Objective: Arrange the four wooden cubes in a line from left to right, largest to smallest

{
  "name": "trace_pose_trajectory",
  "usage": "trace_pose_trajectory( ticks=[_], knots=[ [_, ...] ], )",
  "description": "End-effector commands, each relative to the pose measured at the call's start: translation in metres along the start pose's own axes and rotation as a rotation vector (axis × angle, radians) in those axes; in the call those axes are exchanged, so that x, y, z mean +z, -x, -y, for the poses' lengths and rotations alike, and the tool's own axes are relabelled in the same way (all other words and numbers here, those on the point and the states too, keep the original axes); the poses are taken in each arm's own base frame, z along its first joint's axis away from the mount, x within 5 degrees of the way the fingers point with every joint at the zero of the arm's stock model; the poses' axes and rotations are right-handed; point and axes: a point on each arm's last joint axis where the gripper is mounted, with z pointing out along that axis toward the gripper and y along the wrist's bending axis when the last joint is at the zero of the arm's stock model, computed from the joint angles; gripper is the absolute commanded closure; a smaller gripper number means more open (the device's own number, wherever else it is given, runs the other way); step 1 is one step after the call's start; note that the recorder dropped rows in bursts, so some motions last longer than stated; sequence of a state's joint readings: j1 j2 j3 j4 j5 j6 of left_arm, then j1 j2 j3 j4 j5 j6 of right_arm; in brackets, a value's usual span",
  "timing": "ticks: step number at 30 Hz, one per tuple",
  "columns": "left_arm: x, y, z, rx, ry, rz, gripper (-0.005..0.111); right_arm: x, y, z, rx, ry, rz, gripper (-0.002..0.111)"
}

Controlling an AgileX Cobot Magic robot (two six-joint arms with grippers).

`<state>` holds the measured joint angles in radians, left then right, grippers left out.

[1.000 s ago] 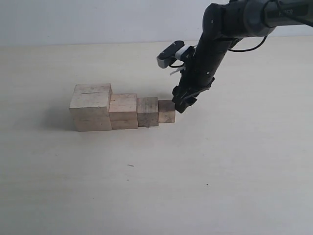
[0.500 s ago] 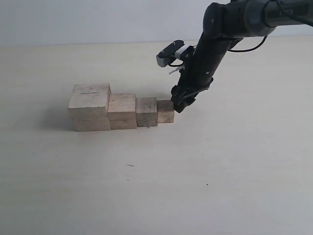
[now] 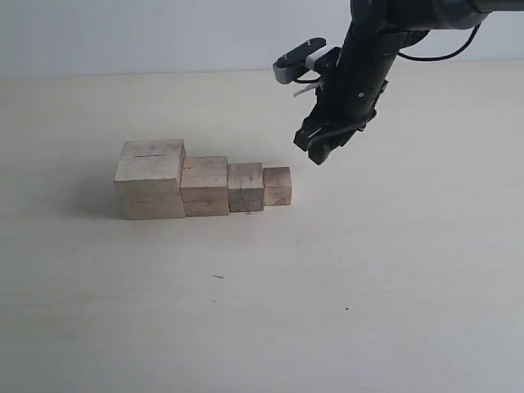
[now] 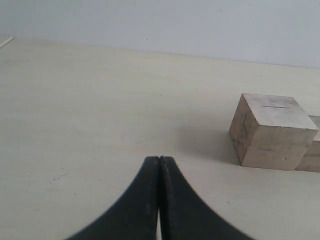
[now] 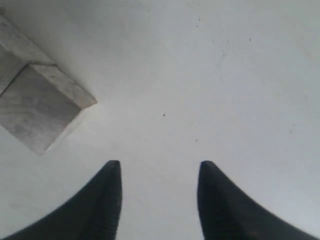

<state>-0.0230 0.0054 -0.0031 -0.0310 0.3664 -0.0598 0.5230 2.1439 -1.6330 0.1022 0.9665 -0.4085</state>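
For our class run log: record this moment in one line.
four wooden cubes: one row, largest left, smallest right | right gripper: open, empty | left gripper: shut, empty

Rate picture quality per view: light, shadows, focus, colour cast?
Exterior view: soft even light, sharp, only a faint shadow left of the largest wooden cube. Left wrist view: same cube crisp, the shut left end effector slightly soft up close. Right wrist view: washed-out grey cast, a wooden cube and the open right end effector both blurry.
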Motion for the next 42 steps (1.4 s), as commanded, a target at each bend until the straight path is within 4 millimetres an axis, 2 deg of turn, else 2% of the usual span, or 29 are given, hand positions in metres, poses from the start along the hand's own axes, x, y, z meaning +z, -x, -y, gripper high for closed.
trace_pose_trajectory(
  ticks=[1, 4, 7, 11, 14, 15, 17, 21, 25, 37, 42],
  knots=[
    [0.0, 0.0, 0.0, -0.006, -0.002, 0.014, 0.107, -0.028, -0.005, -0.005, 0.092, 0.006, -0.016, 0.088],
    [0.0, 0.0, 0.0, -0.006, -0.002, 0.014, 0.107, -0.046, -0.005, -0.01, 0.108, 0.035, 0.009, 0.108],
    [0.0, 0.0, 0.0, -0.006, -0.002, 0.014, 0.107, -0.065, -0.005, -0.015, 0.123, 0.064, 0.053, 0.108],
    [0.0, 0.0, 0.0, -0.006, -0.002, 0.014, 0.107, -0.122, -0.006, -0.026, 0.214, 0.075, 0.259, 0.108],
    [0.0, 0.0, 0.0, -0.006, -0.002, 0.014, 0.107, -0.164, -0.027, -0.036, 0.249, 0.024, 0.453, 0.108],
    [0.0, 0.0, 0.0, -0.006, -0.002, 0.014, 0.107, -0.169, -0.035, -0.039, 0.255, 0.017, 0.488, 0.108],
    [0.0, 0.0, 0.0, -0.006, -0.002, 0.014, 0.107, -0.194, -0.062, -0.052, 0.286, 0.024, 0.617, 0.108],
    [0.0, 0.0, 0.0, -0.006, -0.002, 0.014, 0.107, -0.207, -0.097, -0.067, 0.325, 0.043, 0.662, 0.108],
    [0.0, 0.0, 0.0, -0.006, -0.002, 0.014, 0.107, -0.217, -0.115, -0.077, 0.363, 0.086, 0.613, 0.108],
    [0.0, 0.0, 0.0, -0.006, -0.002, 0.014, 0.107, -0.224, -0.119, -0.079, 0.343, 0.075, 0.636, 0.108],
    [0.0, 0.0, 0.0, -0.006, -0.002, 0.014, 0.107, -0.233, -0.129, -0.078, 0.304, -0.005, 0.681, 0.108]
  ],
)
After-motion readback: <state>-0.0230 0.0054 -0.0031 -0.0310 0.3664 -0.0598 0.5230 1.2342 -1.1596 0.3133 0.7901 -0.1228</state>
